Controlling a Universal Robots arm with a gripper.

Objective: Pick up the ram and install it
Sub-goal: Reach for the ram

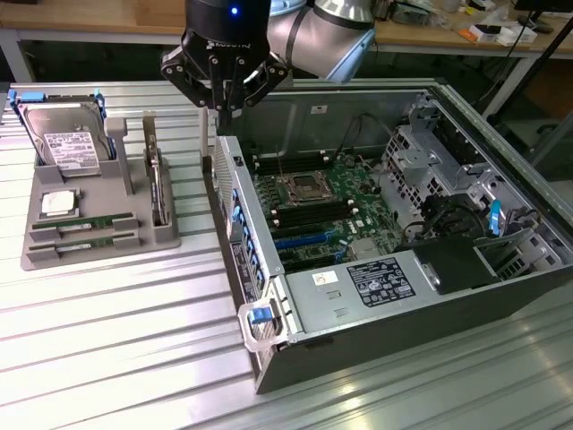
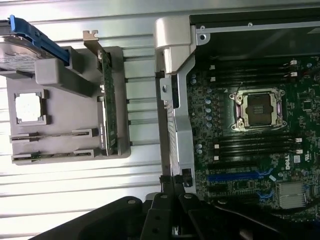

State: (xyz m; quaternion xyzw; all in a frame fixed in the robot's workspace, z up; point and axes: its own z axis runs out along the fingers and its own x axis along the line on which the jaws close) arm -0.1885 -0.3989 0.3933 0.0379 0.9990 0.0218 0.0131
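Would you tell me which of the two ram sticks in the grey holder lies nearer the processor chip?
The inner stick, in the slot right beside the chip; the other stick sits one slot out, by the holder's edge.

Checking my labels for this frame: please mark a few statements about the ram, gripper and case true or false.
1. The ram lies in the grey holder: true.
2. The gripper grips the ram: false; it is shut, above the case edge, away from the ram.
3. The processor socket holds a chip: false; it looks empty.
4. The hard drive stands in the holder: true.
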